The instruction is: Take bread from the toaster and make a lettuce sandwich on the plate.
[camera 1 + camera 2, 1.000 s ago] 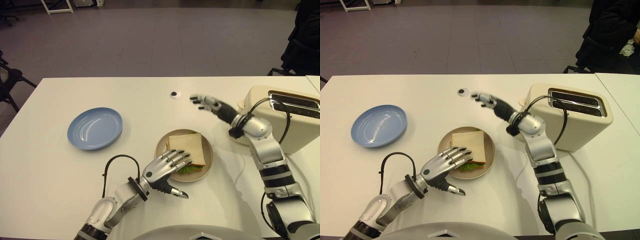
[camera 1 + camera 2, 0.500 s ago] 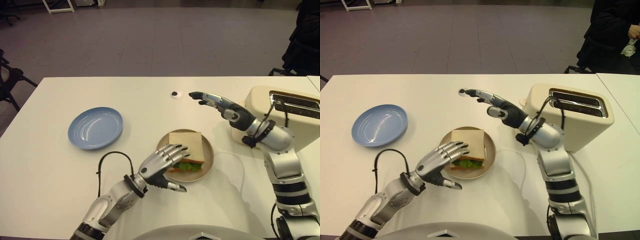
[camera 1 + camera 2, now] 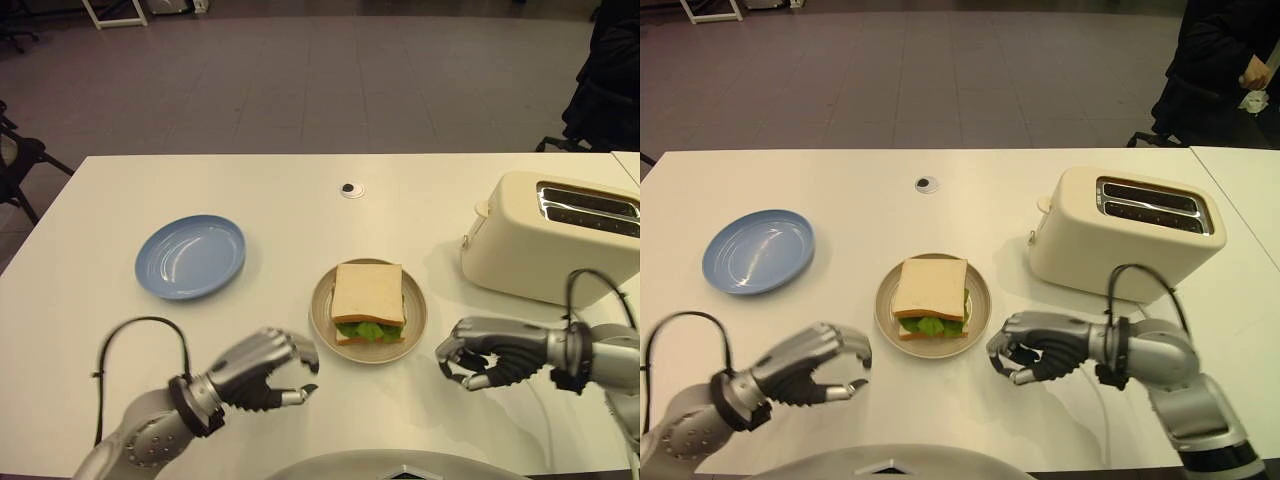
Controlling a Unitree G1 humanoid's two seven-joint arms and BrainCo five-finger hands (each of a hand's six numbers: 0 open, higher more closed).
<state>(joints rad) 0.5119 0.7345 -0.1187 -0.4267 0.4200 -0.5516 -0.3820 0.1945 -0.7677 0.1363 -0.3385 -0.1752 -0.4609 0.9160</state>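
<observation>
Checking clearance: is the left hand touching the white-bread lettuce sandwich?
Apart. Left eye view shows bare white table between left hand and white-bread lettuce sandwich.

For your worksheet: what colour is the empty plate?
The empty plate is light blue; left eye view.

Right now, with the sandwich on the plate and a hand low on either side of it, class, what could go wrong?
1. The left hand and right hand, fingers curled and empty, sit close on either side of the plate; a sideways swing might knock it.
2. Lettuce pokes out of the sandwich at its near edge, so a nudge could slide the top slice off.
</observation>
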